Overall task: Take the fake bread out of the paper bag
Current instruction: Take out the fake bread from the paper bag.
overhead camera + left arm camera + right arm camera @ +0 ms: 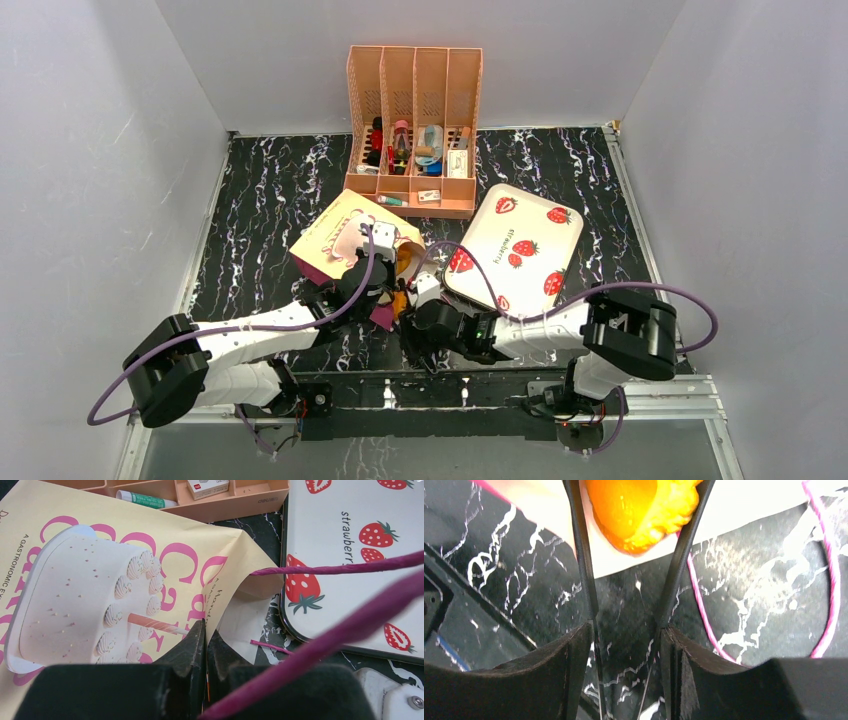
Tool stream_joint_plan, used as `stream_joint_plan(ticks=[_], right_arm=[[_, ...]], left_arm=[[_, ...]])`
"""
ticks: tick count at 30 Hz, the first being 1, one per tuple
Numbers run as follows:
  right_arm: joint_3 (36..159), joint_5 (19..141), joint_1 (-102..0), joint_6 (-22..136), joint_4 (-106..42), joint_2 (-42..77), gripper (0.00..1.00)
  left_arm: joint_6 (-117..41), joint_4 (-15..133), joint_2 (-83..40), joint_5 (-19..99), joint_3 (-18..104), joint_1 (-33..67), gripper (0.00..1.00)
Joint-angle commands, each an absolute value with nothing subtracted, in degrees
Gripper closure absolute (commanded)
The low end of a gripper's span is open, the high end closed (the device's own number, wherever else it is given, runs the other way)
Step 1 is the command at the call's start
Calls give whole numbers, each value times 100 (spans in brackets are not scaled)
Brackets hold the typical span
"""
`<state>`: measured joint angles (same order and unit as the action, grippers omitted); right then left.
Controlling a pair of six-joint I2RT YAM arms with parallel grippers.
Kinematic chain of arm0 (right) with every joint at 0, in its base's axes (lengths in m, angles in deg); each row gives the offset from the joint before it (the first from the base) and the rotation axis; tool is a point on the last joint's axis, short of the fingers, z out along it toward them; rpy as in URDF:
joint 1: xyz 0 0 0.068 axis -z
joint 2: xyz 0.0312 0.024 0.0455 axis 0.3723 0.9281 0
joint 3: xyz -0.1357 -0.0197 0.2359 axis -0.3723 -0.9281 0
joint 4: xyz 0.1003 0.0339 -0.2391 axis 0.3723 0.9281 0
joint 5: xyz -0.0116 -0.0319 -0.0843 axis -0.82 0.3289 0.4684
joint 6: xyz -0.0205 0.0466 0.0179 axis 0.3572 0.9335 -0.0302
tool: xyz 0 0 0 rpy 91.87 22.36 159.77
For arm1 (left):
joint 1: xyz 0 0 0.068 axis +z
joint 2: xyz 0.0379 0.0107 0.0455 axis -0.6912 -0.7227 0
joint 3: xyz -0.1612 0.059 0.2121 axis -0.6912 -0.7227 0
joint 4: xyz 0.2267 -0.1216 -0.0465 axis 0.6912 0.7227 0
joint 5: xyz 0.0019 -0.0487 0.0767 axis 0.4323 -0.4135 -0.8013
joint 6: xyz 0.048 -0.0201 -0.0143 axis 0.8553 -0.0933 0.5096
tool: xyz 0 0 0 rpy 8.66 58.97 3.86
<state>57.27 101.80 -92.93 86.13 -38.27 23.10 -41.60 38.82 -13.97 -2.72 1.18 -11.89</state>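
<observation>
The paper bag [335, 235] lies on its side on the dark marble table, its cake print up [75, 580] and its mouth facing right. My left gripper [390, 265] is shut on the bag's upper mouth edge [206, 627]. My right gripper [418, 288] is at the mouth. In the right wrist view its thin fingers [583, 555] are open before a glossy orange fake bread [639, 510] lying on the bag's cream paper [744, 500]. The orange piece also shows in the top view [399, 300]. Any other loaves are hidden inside the bag.
A white strawberry-print tray [520, 245] lies just right of the bag. The peach file organiser [412, 130] with small items stands at the back. The bag's pink cord handles [829, 580] lie loose on the table by my right gripper. Grey walls close in three sides.
</observation>
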Motion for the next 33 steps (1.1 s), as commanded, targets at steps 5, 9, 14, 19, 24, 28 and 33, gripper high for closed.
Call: stream_joint_plan(ticks=[5,9,14,19,24,28,33], right_arm=[[5356,11063,-9432,8606,-4525,2840,46],[5292,11141,-9493,8725,-4539,2992,49],[5324,10990,-9514,8893,-4511,3226,69],[5367,10987,-9560,9079,-4120,3014,98],[5296,10907,-9577,9192,-3639,2297,100],[5278,10786,-9569,9253,-3260,1702,100],[5260,10772,-9569,9374,-2908,1138,100]], left_arm=[[-4226,3748,-1222,-260,97,-1203,100],[-4227,3730,-1217,-267,88,-1206,100],[-4219,3730,-1200,-276,93,-1206,100],[-4212,3763,-1128,-302,100,-1204,100],[-4175,3788,-1064,-418,107,-1205,100],[-4165,3816,-998,-629,108,-1206,100],[-4206,3916,-984,-969,141,-1204,100]])
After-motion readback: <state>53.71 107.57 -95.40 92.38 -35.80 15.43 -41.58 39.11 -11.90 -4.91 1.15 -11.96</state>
